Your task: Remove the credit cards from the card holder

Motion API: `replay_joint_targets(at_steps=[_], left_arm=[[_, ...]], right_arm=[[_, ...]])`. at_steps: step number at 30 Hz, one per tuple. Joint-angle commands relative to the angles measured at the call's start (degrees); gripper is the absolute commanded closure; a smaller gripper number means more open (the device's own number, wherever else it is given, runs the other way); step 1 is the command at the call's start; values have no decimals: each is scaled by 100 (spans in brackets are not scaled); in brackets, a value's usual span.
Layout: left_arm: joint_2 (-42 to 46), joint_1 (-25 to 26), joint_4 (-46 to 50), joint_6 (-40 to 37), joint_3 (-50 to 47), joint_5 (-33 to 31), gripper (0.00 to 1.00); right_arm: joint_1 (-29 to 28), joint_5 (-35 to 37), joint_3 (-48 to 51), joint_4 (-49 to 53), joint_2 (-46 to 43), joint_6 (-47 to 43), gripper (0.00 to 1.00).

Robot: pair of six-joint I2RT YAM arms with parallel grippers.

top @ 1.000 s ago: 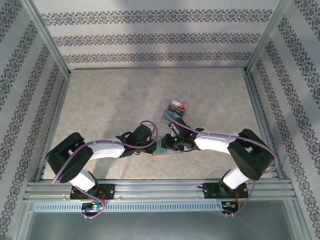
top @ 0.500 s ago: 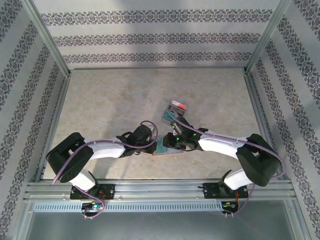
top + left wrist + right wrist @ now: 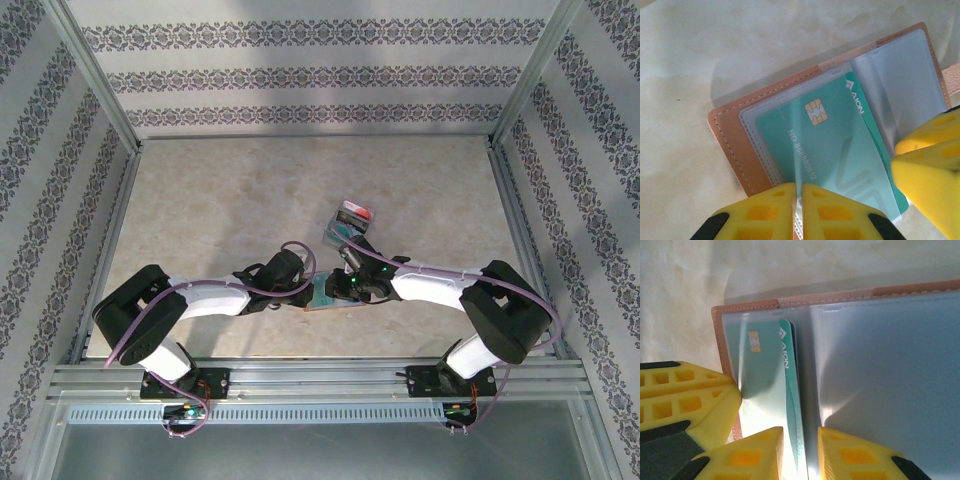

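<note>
walls (image 3: 320, 75): pale wallpaper, dark floral bands, three sides | frame posts (image 3: 96, 80): bare aluminium, slanting at the back corners | tabletop (image 3: 220, 200): beige, marbled, matte | near edge: metal rail (image 3: 320, 378), perforated strip (image 3: 320, 412) | light: soft, even, faint shadows

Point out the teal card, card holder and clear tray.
teal card (image 3: 840, 165), left wrist view, on its face.
card holder (image 3: 727, 137), left wrist view, on its leather border.
clear tray (image 3: 336, 232), top external view, on its bare left end.

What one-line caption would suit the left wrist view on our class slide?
Left gripper, slightly open, at the edge of a teal-green plastic chip card sleeved in an open reddish-brown leather card holder.
</note>
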State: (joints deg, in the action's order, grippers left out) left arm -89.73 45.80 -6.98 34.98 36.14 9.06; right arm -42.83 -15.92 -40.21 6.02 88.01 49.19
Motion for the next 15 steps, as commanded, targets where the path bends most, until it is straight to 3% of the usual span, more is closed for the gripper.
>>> replay_joint_targets(at_steps=[1,15], left_arm=[[-203,87,215,75,-7,61,89],[-211,87,209,79,-11,61,89]], right_arm=[[59,-104,-49,-149,77,-87,75],[42,-166,-22,-176,-73,-100,79]])
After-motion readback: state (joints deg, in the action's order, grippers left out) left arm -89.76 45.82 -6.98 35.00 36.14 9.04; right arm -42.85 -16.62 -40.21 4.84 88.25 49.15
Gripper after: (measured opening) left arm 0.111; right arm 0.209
